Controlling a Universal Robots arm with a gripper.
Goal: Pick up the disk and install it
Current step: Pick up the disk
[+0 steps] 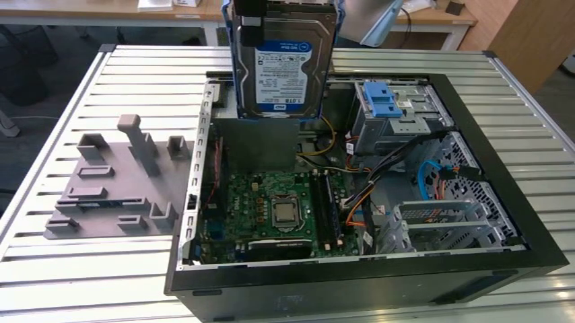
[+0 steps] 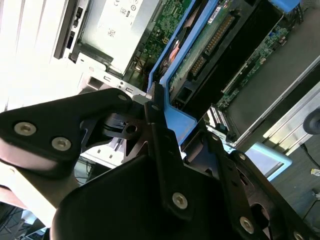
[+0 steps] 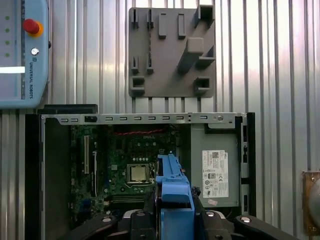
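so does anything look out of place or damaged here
Nothing looks damaged or spilled. The flat silver-metal hard drive with blue side rails hangs upright above the open black computer case, clamped in the black gripper. The grey plastic fixture lies flat on the slatted metal table.

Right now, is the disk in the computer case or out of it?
Out. The gripper holds the disk upright above the open computer case, its label showing in the exterior view.
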